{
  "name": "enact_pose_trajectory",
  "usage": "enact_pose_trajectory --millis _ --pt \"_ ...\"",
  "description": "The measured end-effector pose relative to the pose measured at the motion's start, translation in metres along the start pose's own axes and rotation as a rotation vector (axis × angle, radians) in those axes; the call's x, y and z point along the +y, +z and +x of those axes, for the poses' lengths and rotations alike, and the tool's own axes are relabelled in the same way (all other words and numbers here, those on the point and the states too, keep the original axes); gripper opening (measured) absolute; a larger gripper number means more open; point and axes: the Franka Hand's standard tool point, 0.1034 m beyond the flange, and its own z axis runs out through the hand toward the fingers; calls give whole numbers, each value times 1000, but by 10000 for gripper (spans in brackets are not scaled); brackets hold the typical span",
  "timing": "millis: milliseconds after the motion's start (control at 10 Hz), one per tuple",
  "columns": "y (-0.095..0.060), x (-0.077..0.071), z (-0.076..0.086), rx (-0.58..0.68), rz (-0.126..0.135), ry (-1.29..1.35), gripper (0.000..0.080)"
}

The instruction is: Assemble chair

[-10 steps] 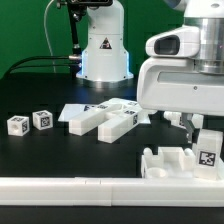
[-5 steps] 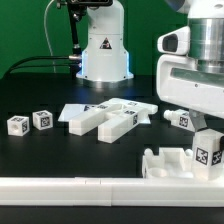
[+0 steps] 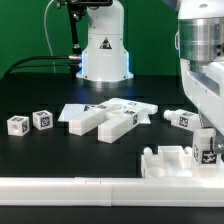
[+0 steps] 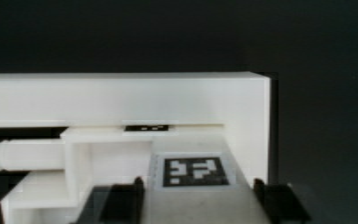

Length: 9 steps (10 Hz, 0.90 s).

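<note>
At the exterior view's left, the left cube point(image 3: 17, 124) and the right cube point(image 3: 42, 119), both small and tagged, sit side by side on the black table point(image 3: 40, 150), well apart from everything else. In the middle lies a flat panel with a forked piece of thick, long bars, white and tagged, across it. Further right, a small tagged piece point(image 3: 180, 119) lies alone. At the far right, just behind the long white rail point(image 3: 90, 186), stands the blocky chair body point(image 3: 165, 162). The gripper point(image 3: 205, 152) hangs over its right end, jaws narrow and clamped on a tagged block point(image 3: 207, 156) at that end. Whether the block is seated in the body cannot be told. In the wrist view the dark fingers point(image 4: 119, 203) flank the block's tag.
</note>
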Motion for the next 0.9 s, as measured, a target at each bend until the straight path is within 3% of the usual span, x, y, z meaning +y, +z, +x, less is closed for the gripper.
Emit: enact_pose_trajectory --millis 300,400,500,600,700,900 --pt "1 1 0 2 -2 42 285" --pt "1 1 -1 2 -2 42 467" --pt "1 1 -1 2 -2 42 591" --pt "0 1 -1 2 -1 33 591" --pt "-9 -1 -4 -4 10 -5 637" --pt "-27 6 -15 -16 15 -48 648"
